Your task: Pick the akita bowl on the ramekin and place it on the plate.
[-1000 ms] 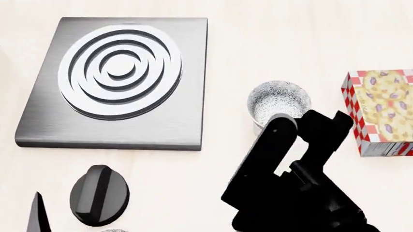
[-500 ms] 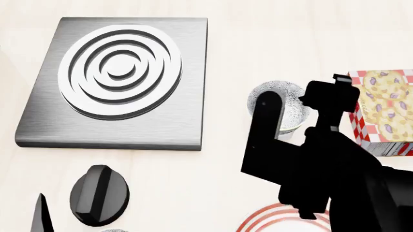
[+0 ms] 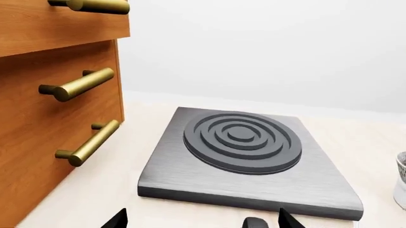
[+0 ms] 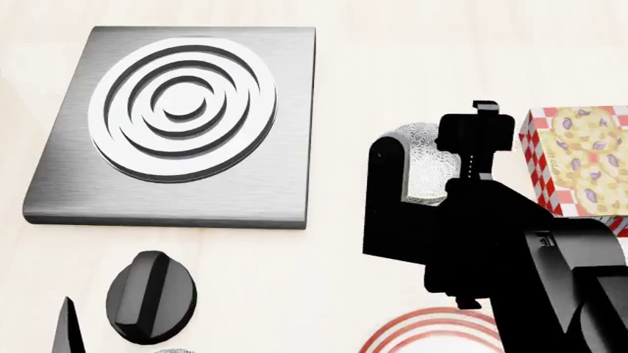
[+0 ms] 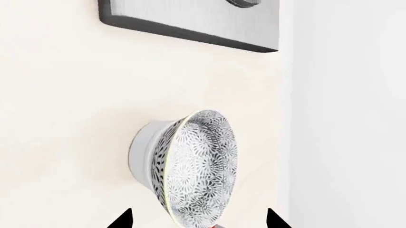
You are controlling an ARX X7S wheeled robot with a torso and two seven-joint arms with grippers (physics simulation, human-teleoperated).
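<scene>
- Sitting on the small glossy white ramekin [image 5: 140, 154] is the speckled black-and-white akita bowl [image 5: 199, 168], on the pale wooden counter [image 4: 294, 279] between the brushed grey metal hob plate with concentric rings [image 4: 176, 125] and the red-checked food box [image 4: 579, 165].
- The black right gripper [image 5: 198, 219] is hanging close to the bowl, its two finger tips showing apart, one at each side of the rim, not touching it.
- The left gripper [image 3: 199, 221] is showing only two separated tips near the hob plate, so it looks open and is holding nothing.
- The large white plate with red rings [image 4: 422, 334] is lying near the robot, partly hidden by the right arm.
- A black knob [image 4: 149, 296] is resting just in front of the hob plate.
- Wooden drawers with brass handles [image 3: 82, 85] are standing beside the hob plate.
</scene>
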